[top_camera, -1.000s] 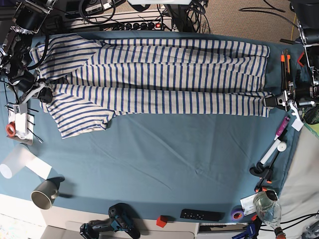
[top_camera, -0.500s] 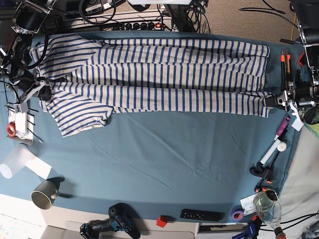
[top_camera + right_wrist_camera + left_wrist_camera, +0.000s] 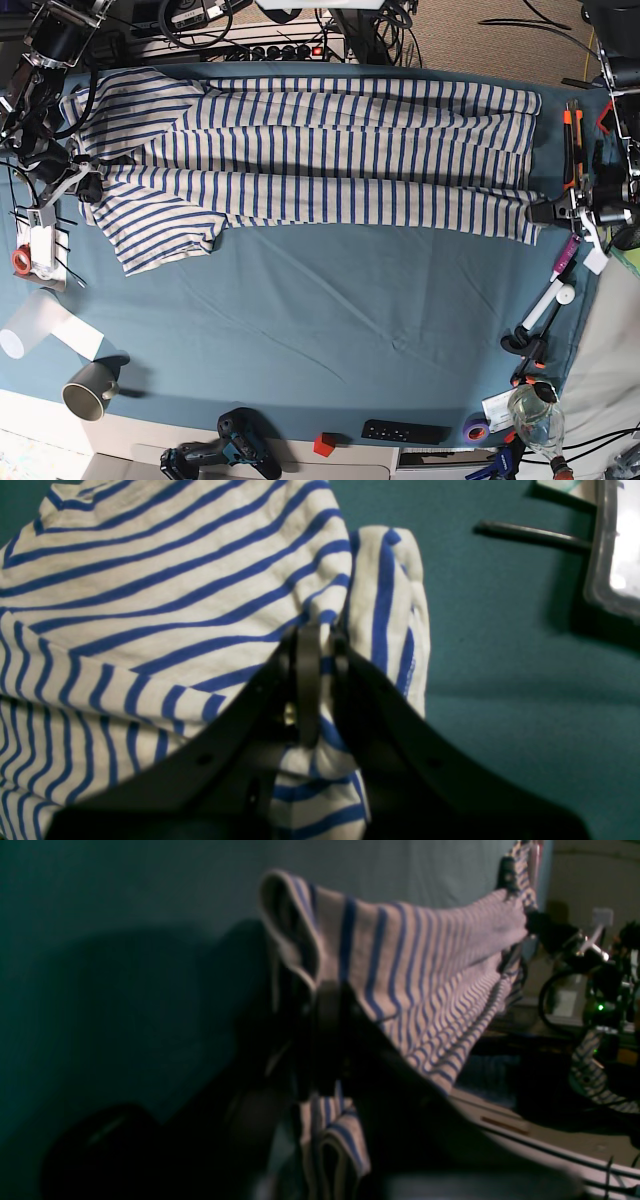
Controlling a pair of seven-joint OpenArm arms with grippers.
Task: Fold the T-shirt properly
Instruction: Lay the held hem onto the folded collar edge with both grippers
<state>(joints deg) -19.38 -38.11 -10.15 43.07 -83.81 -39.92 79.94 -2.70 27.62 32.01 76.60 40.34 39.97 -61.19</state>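
The T-shirt [image 3: 310, 155] lies stretched across the table [image 3: 330, 320], each tool gripping one end.

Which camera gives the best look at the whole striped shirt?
The base view: the shirt lies stretched across the table from end to end. The right wrist view shows only a bunched corner clamped in that gripper; the left wrist view is dim and blurred.

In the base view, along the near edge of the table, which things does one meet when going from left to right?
White paper roll → grey mug → cordless drill → small red block → black remote → purple tape roll → clear plastic bottle.
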